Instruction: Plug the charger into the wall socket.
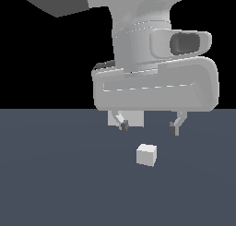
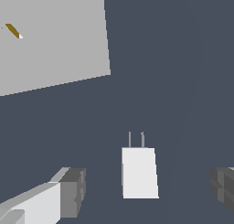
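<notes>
A simulated robot arm hangs over a dark blue-grey tabletop (image 1: 46, 183). Its end effector (image 1: 148, 126) points downward, with two dark-tipped fingers (image 1: 123, 125) spread wide apart. Nothing is between them and nothing touches them; the end effector is empty.

The charger (image 1: 146, 155), a small whitish-grey block, rests on the tabletop below the end effector and apart from it. In the exterior view it lies under the gap between the two fingertips, slightly toward the view's left of centre. In the wrist view the charger (image 2: 139, 173) also sits between the two finger pads (image 2: 73, 191), a little nearer one pad than the other. Two thin grey prongs (image 2: 136, 140) stick out of one end of it. Its long axis, running through the prongs, lies roughly crosswise to the line joining the fingers, so the flat sides of the block face the pads.

The wall socket (image 2: 55, 40), a flat light-grey square panel, stands beyond the prong end of the charger, well apart from it. One small yellowish slot (image 2: 13, 31) shows on its face. In the exterior view the wall socket (image 1: 133, 119) is mostly hidden behind the end effector.

A straight descent looks likely to bring the fingers down around the charger.
</notes>
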You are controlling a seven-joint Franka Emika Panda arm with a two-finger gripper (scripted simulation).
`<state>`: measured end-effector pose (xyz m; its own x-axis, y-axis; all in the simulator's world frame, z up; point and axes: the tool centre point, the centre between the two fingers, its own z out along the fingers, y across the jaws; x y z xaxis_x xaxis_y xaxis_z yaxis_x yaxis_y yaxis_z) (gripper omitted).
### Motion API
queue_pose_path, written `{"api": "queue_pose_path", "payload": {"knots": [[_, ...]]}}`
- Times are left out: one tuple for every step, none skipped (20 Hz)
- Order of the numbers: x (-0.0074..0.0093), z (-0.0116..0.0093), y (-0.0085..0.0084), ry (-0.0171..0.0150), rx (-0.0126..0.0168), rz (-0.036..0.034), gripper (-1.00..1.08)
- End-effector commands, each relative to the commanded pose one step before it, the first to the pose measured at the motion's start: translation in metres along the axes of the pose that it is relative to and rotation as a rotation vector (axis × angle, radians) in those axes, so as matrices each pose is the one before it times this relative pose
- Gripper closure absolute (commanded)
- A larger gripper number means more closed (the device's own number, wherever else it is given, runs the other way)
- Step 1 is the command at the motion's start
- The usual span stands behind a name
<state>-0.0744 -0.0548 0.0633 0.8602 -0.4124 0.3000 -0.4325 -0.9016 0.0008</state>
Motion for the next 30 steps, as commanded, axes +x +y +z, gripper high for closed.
{"api": "queue_pose_path", "payload": {"knots": [[-0.00066, 0.00175, 0.00000, 0.00001, -0.00007, 0.00011, -0.92], [-0.00063, 0.00163, -0.00007, 0.00000, 0.00000, 0.00000, -0.92], [-0.00067, 0.00201, 0.00024, 0.00013, 0.00009, 0.00067, -0.92], [-0.00098, 0.00255, -0.00011, 0.00000, 0.00000, 0.00000, -0.92], [-0.00101, 0.00293, 0.00020, 0.00014, 0.00007, 0.00067, -0.92], [-0.00116, 0.00337, 0.00018, 0.00015, 0.00005, 0.00067, -0.92], [-0.00145, 0.00390, -0.00018, 0.00000, 0.00000, 0.00000, -0.92], [-0.00138, 0.00421, 0.00027, 0.00026, 0.00002, 0.00094, -0.92], [-0.00152, 0.00456, 0.00011, 0.00021, -0.00002, 0.00066, -0.92], [-0.00150, 0.00431, -0.00021, 0.00000, 0.00000, 0.00000, -0.92], [-0.00110, 0.00368, 0.00027, 0.00036, -0.00010, 0.00090, -0.92], [-0.00113, 0.00338, -0.00017, 0.00000, 0.00000, 0.00000, -0.92], [-0.00080, 0.00280, 0.00016, 0.00031, -0.00013, 0.00060, -0.92], [-0.00079, 0.00247, -0.00013, 0.00000, 0.00000, 0.00000, -0.92], [-0.00048, 0.00188, 0.00020, 0.00035, -0.00017, 0.00057, -0.92], [-0.00049, 0.00157, -0.00008, 0.00000, 0.00000, 0.00000, -0.92], [-0.00035, 0.00112, -0.00006, 0.00000, 0.00000, 0.00000, -0.92], [-0.00021, 0.00067, -0.00004, 0.00000, 0.00000, 0.00000, -0.92], [-0.00007, 0.00022, -0.00001, 0.00000, 0.00000, 0.00000, -0.92], [0.00000, 0.00000, 0.00000, 0.00000, 0.00000, 0.00000, 1.08], [0.00000, 0.00000, 0.00000, 0.00000, 0.00000, 0.00000, 1.08], [0.00000, 0.00000, 0.00000, 0.00000, 0.00000, 0.00000, 1.08], [0.00000, 0.00000, 0.00000, 0.00000, 0.00000, 0.00000, 1.08], [0.00000, 0.00000, 0.00000, 0.00000, 0.00000, 0.00000, 1.08], [0.00000, 0.00000, 0.00000, 0.00000, 0.00000, 0.00000, 1.08], [0.00000, 0.00000, 0.00000, 0.00000, 0.00000, 0.00000, 1.08], [0.00000, 0.00000, 0.00000, 0.00000, 0.00000, 0.00000, 1.08], [0.00000, 0.00000, 0.00000, 0.00000, 0.00000, 0.00000, 1.08], [0.00000, 0.00000, 0.00000, 0.00000, 0.00000, 0.00000, 1.08], [0.00035, -0.00026, 0.00027, 0.00068, -0.00008, 0.00070, 1.08]]}}
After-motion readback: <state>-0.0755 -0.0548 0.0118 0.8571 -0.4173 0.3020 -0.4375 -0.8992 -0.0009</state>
